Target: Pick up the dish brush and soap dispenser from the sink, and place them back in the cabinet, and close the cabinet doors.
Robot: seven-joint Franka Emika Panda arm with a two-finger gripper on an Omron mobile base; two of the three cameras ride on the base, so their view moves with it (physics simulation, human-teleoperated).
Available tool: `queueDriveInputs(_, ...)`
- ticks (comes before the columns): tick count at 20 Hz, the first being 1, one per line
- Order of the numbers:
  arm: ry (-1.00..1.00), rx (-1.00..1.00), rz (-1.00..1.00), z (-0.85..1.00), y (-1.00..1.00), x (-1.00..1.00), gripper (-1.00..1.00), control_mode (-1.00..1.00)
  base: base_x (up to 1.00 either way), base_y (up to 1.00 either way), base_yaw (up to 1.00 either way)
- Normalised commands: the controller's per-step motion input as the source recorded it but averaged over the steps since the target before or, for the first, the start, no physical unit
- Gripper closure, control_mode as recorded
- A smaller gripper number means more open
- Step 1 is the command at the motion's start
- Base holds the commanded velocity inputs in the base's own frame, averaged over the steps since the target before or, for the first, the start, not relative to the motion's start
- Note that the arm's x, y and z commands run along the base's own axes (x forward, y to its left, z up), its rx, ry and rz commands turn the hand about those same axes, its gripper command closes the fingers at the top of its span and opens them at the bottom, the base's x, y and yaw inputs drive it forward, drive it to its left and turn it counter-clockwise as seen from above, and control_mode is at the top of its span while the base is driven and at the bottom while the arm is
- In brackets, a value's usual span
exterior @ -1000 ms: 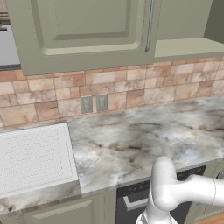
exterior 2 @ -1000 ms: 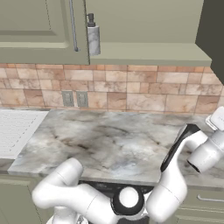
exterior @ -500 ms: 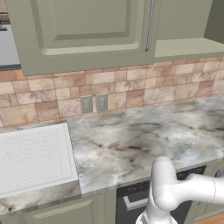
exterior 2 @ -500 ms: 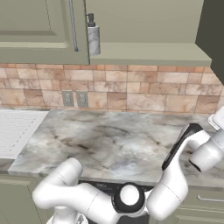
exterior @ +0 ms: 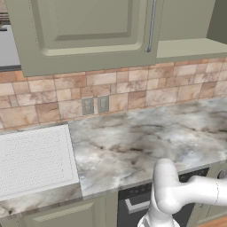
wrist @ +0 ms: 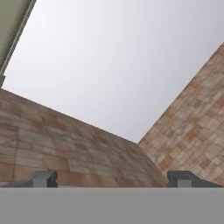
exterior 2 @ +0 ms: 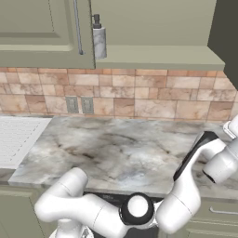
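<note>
Gripper [wrist: 112,179] open and empty: in the hand view, 2 dark fingertips [wrist: 43,178] set wide apart at the bottom, nothing between them, facing tiled wall surfaces and a plain pale surface above.

Soap dispenser [exterior 2: 99,37] upright on the open shelf of the olive-green cabinet [exterior 2: 153,58], just right of the closed cabinet door [exterior 2: 42,32] and very near its long silver bar handle [exterior 2: 78,28], seen in the right base view. Grey bottle, black pump top. Well apart from the arm, which is folded low at the near edge of the counter.

In the left base view, same cabinet door [exterior: 88,31] with its handle [exterior: 151,26] at the top, shelf open to the right of it. White ribbed drainboard of the sink [exterior: 33,159] at the left, set in the marble counter [exterior: 146,142]. On the tiled backsplash [exterior: 133,93], 2 grey wall outlets [exterior: 95,105] side by side. White arm [exterior: 177,195] rising from the lower right, below the counter edge.

Dish brush: cannot tell where.
</note>
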Motion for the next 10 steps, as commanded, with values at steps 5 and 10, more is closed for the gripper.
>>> queueDriveInputs(5,-0.1,-0.03,0.0,0.0,0.0,0.0,-1.0,-1.0,0.0,0.0,0.0)
queueDriveInputs(10,-0.1,-0.03,0.0,0.0,0.0,0.0,-1.0,-1.0,0.0,0.0,0.0)
